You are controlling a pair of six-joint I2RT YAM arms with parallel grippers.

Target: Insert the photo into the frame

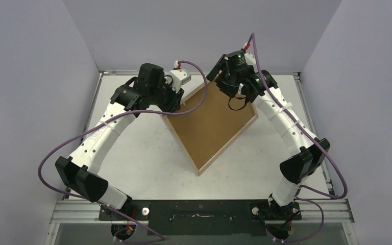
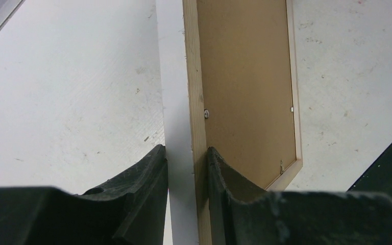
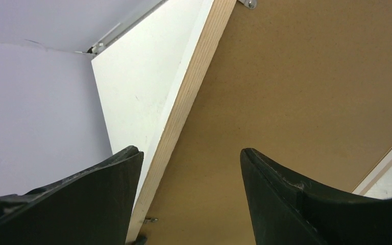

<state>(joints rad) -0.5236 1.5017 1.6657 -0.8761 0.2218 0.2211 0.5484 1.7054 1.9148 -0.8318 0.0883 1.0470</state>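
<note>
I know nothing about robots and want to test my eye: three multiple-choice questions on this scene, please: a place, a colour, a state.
1. Where is the frame? A) between the two arms B) behind the left arm's base C) on the floor
2. What colour is its back panel? A) blue B) brown C) green
3. What is the left gripper doing? A) hanging open B) clamping the frame's rim C) holding a cup
Answers: 1 A, both arms reach it; 2 B, plain brown board; 3 B, it pinches the rim from both sides.
</note>
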